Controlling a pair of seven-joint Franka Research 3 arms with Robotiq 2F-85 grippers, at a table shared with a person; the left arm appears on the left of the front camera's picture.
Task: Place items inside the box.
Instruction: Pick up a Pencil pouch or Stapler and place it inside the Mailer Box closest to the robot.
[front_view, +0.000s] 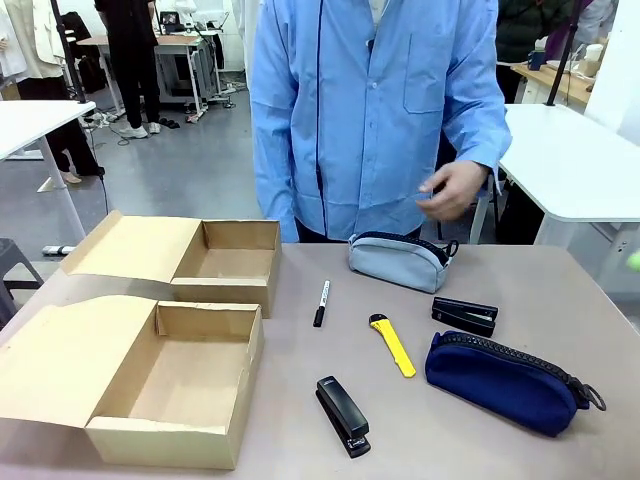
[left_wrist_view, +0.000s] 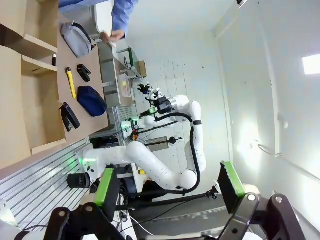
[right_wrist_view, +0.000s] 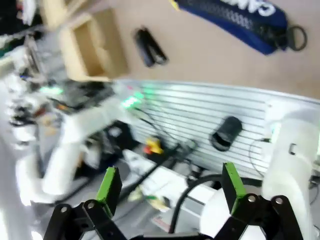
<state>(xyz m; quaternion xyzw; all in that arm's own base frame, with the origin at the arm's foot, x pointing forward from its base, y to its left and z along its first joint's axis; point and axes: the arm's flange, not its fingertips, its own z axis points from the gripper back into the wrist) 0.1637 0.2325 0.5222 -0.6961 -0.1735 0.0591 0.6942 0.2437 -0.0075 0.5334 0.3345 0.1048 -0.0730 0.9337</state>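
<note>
near box (front_view: 165, 440) lay empty; left fingers (left_wrist_view: 107, 187) and right fingers (right_wrist_view: 109, 184) stood open, empty. next move likely called for reaching the near stapler (front_view: 342, 416).

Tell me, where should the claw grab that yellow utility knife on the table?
Probably across the middle of the yellow plastic utility knife, from straight above: it lies flat and diagonal, nothing touching it, and its narrow width suits a pinch.

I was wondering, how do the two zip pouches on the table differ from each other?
The grey-blue pouch is pale and smaller; the navy pouch is dark and longer. The grey-blue pouch lies at the far edge by the person; the navy pouch lies nearer the robot's right. Both rest on the table.
</note>
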